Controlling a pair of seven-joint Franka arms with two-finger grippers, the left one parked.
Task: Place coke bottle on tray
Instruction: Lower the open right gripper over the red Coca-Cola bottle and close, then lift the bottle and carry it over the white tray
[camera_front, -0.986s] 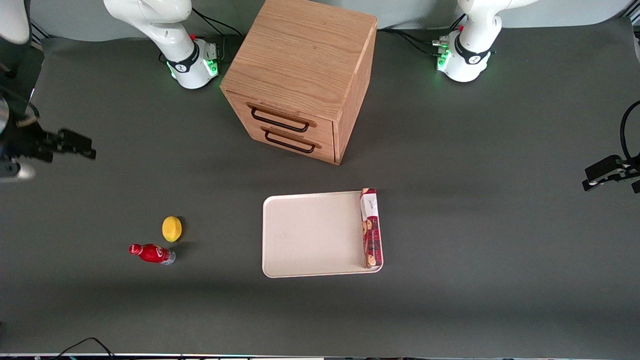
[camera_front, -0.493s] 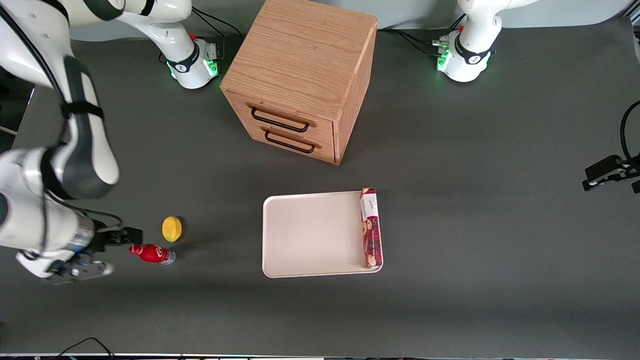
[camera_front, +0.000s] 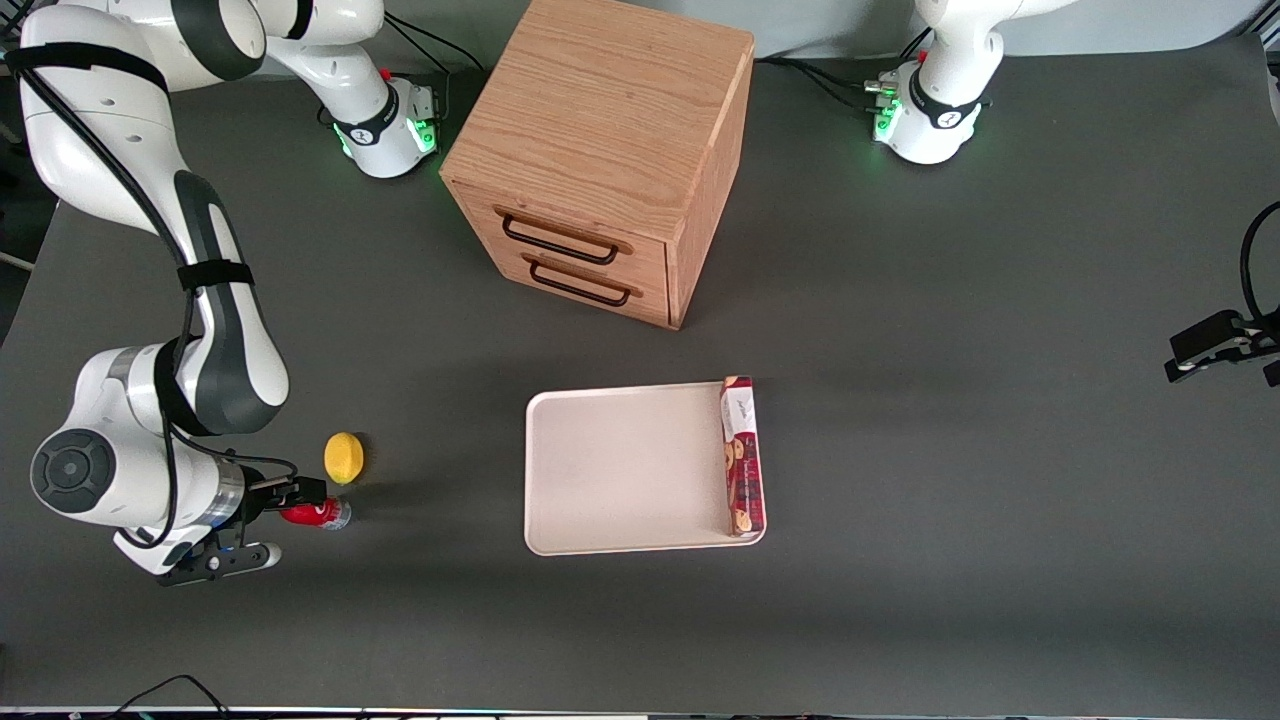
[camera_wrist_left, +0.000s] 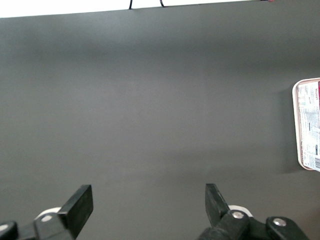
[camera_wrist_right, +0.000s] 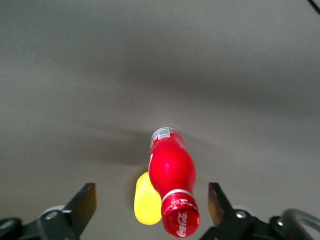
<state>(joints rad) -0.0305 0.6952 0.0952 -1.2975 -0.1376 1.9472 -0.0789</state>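
Observation:
The coke bottle stands upright on the dark table, toward the working arm's end, its red cap pointing up. The gripper is open and still well above the table. In the right wrist view the bottle appears between the two spread fingers, with a gap on each side of the cap. The gripper holds nothing. The cream-white tray lies flat at the table's middle, well apart from the bottle.
A yellow lemon sits close beside the bottle, slightly farther from the front camera; it also shows in the right wrist view. A long red biscuit box lies along the tray's edge. A wooden two-drawer cabinet stands farther back.
The right arm swung in from the table's edge and came down toward the bottle; its open gripper is still well above the table. The bottle, lemon and tray have not moved.

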